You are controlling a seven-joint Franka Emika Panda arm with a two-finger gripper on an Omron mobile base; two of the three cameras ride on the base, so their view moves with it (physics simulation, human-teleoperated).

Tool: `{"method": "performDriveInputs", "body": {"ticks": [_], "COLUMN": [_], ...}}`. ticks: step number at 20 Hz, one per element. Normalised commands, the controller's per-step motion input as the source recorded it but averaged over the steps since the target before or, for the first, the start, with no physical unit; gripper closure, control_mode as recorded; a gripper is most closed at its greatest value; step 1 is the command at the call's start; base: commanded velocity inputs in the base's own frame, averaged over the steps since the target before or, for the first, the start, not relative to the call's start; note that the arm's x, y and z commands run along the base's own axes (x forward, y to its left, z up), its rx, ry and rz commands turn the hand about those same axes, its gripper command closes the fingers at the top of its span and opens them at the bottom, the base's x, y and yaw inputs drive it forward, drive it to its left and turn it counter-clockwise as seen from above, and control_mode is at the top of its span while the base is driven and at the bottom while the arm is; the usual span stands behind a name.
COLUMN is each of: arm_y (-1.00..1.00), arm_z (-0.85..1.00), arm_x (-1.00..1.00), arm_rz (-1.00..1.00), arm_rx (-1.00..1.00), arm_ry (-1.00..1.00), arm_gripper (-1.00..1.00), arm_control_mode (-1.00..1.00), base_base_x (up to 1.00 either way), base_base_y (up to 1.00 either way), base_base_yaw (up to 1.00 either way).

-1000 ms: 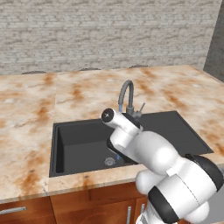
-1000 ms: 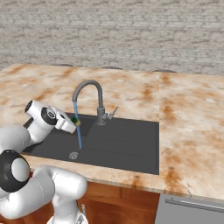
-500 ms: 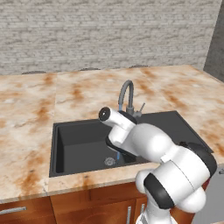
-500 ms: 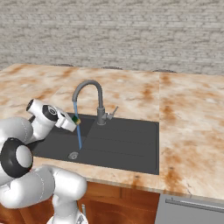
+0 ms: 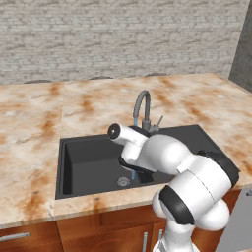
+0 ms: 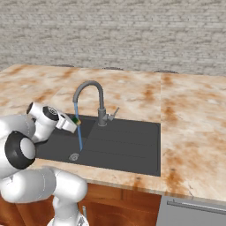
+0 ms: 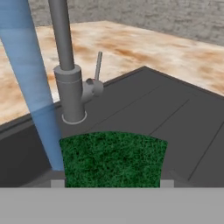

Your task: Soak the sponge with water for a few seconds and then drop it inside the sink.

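Observation:
My gripper (image 6: 75,122) is shut on the sponge (image 6: 77,120) and holds it over the left of the sink (image 6: 128,141), just under the faucet (image 6: 90,86) spout. The water (image 6: 80,139) falls as a thin blue stream past the sponge's edge to the drain (image 6: 74,156). In the hand view the green sponge (image 7: 113,159) sits between my fingertips (image 7: 57,183), with the water (image 7: 33,87) running down along its left side. In the left base view my arm hides the hand; the water (image 5: 132,174) shows below it above the drain (image 5: 123,181).
The grey curved faucet (image 7: 70,87) with its side lever (image 7: 98,65) stands just behind the sponge. The flat drainboard (image 7: 175,113) lies to the right of the basin (image 5: 83,162). Marble counter (image 6: 194,132) surrounds the sink, and a brick wall (image 5: 123,39) runs behind.
The arm's elbow and shoulder have swung, while the hand with the sponge has stayed almost still at the stream.

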Motion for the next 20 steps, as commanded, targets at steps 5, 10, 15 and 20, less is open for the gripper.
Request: {"method": "performDriveInputs", "body": {"ticks": [5,10,15,20], "arm_y": [0.01,0.03,0.00,0.06], "arm_z": [-0.15,0.00,-0.01,0.00], "arm_x": [0.03,0.08,0.28,0.19], "arm_rz": [0.00,0.00,0.00,0.00], "arm_rx": [-0.05,-0.02,-0.02,-0.04], "arm_ry": [0.00,0.02,0.07,0.03], "arm_gripper": [1.00,1.00,1.00,1.00], "arm_control_mode": [-1.00,-1.00,-1.00,-1.00], "base_base_x": [0.00,0.00,0.00,0.00], "base_base_y": [0.00,0.00,0.00,0.00], "base_base_yaw": [0.00,0.00,0.00,0.00]}}
